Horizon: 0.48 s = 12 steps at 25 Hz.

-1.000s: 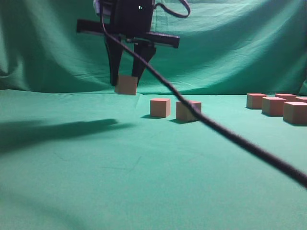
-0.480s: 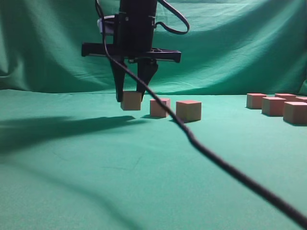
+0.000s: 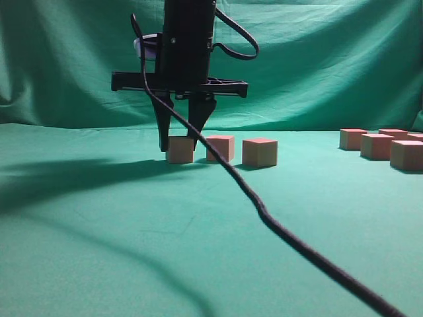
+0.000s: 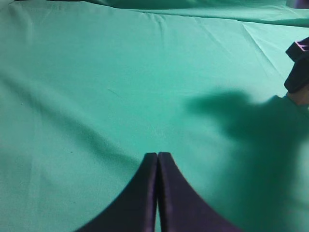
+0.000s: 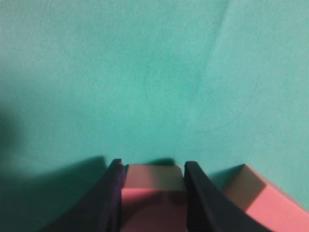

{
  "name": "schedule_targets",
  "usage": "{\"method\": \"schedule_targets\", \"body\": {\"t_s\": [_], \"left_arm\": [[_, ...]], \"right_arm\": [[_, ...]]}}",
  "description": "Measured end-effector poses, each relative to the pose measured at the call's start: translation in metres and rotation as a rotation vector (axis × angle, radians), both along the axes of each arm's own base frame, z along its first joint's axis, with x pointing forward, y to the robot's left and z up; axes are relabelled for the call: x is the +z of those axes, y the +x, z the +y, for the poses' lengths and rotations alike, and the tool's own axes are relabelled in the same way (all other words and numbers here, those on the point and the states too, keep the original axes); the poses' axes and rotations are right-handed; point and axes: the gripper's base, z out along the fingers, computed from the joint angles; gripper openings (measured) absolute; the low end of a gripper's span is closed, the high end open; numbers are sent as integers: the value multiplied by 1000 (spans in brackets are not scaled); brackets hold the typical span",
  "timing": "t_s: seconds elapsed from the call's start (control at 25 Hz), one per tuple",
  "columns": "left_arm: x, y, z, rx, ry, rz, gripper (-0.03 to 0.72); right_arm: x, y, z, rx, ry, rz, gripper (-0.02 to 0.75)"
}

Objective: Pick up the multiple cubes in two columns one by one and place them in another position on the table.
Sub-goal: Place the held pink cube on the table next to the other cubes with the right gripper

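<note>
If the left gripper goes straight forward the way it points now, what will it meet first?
Probably only the green table. The left gripper, closed, points over bare cloth; the right gripper sits off to the right edge, outside that line, though depth is hard to judge.

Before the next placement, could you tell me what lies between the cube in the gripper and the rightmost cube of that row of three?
One more cube stands between the held cube and the rightmost cube, as the exterior view shows.

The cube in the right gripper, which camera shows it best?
Right wrist view: the held cube fills the gap between the right gripper fingers. Exterior view shows it small, at table level; left wrist view doesn't clearly show it.
</note>
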Motion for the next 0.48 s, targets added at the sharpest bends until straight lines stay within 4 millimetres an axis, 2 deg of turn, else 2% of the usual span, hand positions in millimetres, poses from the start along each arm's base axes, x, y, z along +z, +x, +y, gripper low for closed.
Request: {"method": "schedule_targets", "body": {"t_s": [0.2, 0.36, 0.48], "left_arm": [[0, 0, 0, 0, 0, 0, 0], [0, 0, 0, 0, 0, 0, 0], [0, 0, 0, 0, 0, 0, 0]], "right_arm": [[-1, 2, 2, 4, 13, -15, 268], [-7, 3, 3, 22, 14, -24, 421], [-6, 4, 4, 35, 21, -37, 421]]}}
